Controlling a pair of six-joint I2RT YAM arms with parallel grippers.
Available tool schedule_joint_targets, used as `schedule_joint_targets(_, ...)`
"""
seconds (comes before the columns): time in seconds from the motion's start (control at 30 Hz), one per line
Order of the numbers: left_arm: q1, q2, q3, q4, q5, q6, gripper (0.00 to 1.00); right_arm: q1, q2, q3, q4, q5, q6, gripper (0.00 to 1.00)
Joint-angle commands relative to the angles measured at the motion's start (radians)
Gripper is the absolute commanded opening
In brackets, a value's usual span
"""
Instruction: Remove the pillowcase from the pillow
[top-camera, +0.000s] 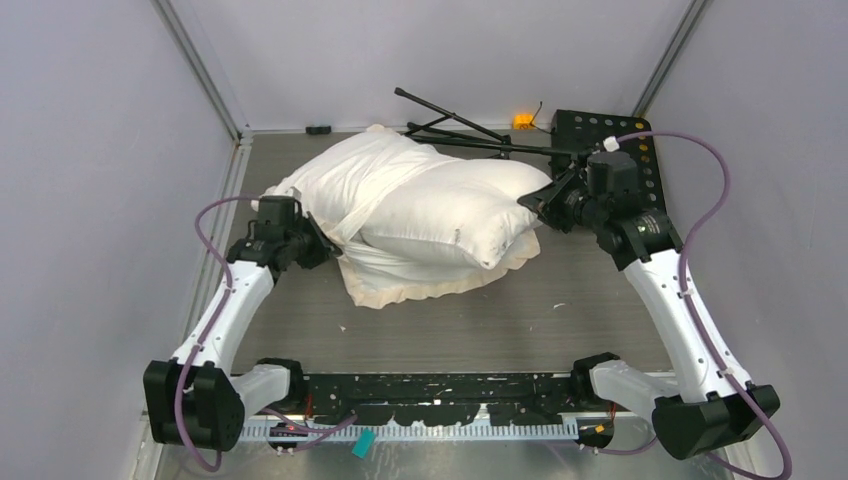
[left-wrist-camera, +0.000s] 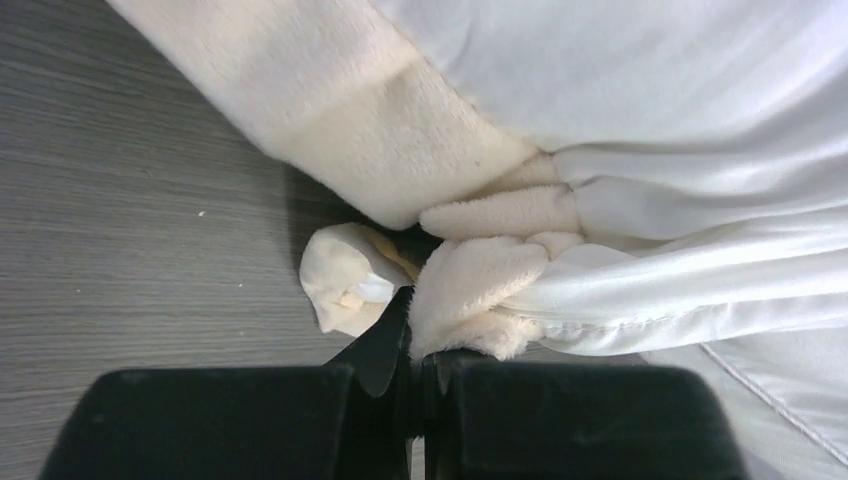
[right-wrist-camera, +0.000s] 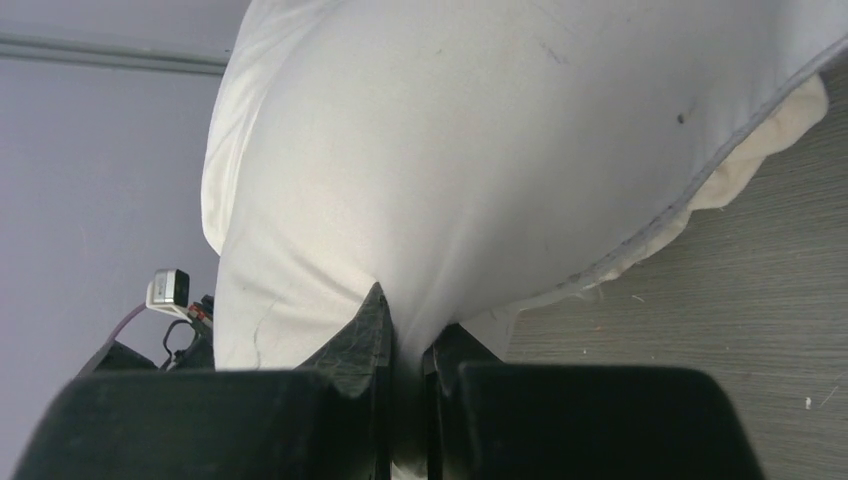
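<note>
The plump off-white pillow (top-camera: 455, 210) lies in the middle of the table, its right half bare, its left half inside the cream-white pillowcase (top-camera: 350, 170). The ruffled cream frill (top-camera: 420, 288) spreads under the pillow's front. My left gripper (top-camera: 318, 243) is shut on a bunch of the pillowcase's plush frill and satin edge (left-wrist-camera: 470, 290) at the left side. My right gripper (top-camera: 532, 203) is shut on the pillow's right end; its fabric (right-wrist-camera: 420, 200) is pinched between the fingers (right-wrist-camera: 365, 335). No dark grey face shows.
A black folded tripod (top-camera: 455, 128) and a black perforated plate (top-camera: 610, 135) lie at the back right, beside a small orange object (top-camera: 522, 121). Grey walls close in on both sides. Wood-grain table (top-camera: 450, 330) lies in front of the pillow.
</note>
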Motion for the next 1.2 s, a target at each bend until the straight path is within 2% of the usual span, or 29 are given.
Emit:
schedule_joint_targets(0.0, 0.094, 0.012, 0.082, -0.037, -0.079, 0.043, 0.0, -0.043, -0.061, 0.113, 0.012, 0.191, -0.105, 0.0)
schedule_joint_targets(0.13, 0.099, 0.004, 0.174, -0.056, -0.089, 0.061, 0.0, -0.043, -0.006, 0.127, -0.03, 0.081, -0.167, 0.0)
schedule_joint_targets(0.2, 0.099, 0.003, 0.24, -0.081, -0.103, 0.079, 0.0, -0.044, 0.017, 0.131, -0.041, 0.036, -0.188, 0.05)
schedule_joint_targets(0.33, 0.098, 0.017, 0.347, -0.106, -0.106, 0.11, 0.0, -0.044, 0.046, 0.128, -0.041, -0.044, -0.264, 0.29)
schedule_joint_targets(0.4, 0.099, 0.037, 0.378, -0.099, -0.061, 0.121, 0.0, -0.043, 0.052, 0.12, -0.04, -0.11, -0.327, 0.4)
schedule_joint_targets(0.53, 0.098, 0.092, 0.411, -0.074, 0.056, 0.129, 0.0, -0.042, 0.061, 0.114, -0.059, -0.216, -0.437, 0.7)
schedule_joint_targets(0.63, 0.098, 0.129, 0.446, -0.08, 0.118, 0.13, 0.0, -0.043, 0.064, 0.145, -0.087, -0.274, -0.505, 0.86)
schedule_joint_targets(0.77, 0.098, 0.188, 0.526, -0.107, 0.134, 0.14, 0.0, -0.002, 0.084, 0.263, -0.144, -0.334, -0.584, 0.87)
schedule_joint_targets(0.93, 0.099, 0.251, 0.608, -0.131, 0.182, 0.15, 0.0, 0.172, 0.089, 0.296, -0.143, -0.205, -0.658, 0.88)
schedule_joint_targets(1.17, 0.092, 0.228, 0.584, -0.116, 0.22, 0.128, 0.0, 0.438, 0.139, 0.302, -0.107, -0.016, -0.671, 0.89)
